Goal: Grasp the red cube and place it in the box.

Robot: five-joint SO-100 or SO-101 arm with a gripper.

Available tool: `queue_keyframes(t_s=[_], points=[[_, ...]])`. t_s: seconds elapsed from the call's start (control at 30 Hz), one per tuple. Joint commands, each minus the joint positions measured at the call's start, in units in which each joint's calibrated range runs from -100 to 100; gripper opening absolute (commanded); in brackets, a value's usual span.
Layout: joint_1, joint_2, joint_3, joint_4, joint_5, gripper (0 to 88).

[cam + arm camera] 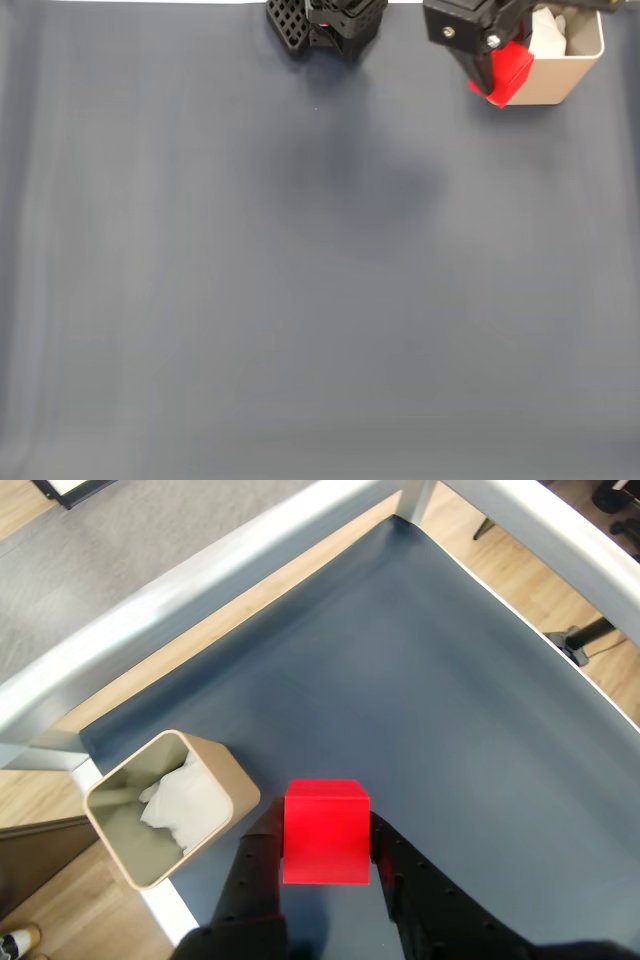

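One smooth red cube [325, 830] | clamped between black jaws | beside thin-walled beige box [225, 780], rounded corners

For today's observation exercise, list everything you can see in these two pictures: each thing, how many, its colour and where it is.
red cube: one, bright red, held between the tool's fingers above the mat, beside the box.
box: one, beige, at the mat's corner, open top.
white paper: one crumpled wad, white, inside the box.
mat: one, dark grey-blue, covering the table.
table frame: silver metal rails around the mat.
second tool: one, black, top edge of the fixed view.
tool: one, black, shut on the cube.
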Motion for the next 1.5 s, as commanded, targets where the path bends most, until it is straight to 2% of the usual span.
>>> queue_keyframes(t_s=[0.0, 0.67, 1.47], points=[[-3.4, -1.2, -2.5, 0.9, 0.3, 0.2], [-16.9, 1.0, -2.2, 0.2, 2.2, 0.2], [-21.8, 7.2, -5.7, -4.6, 4.6, 0.1]])
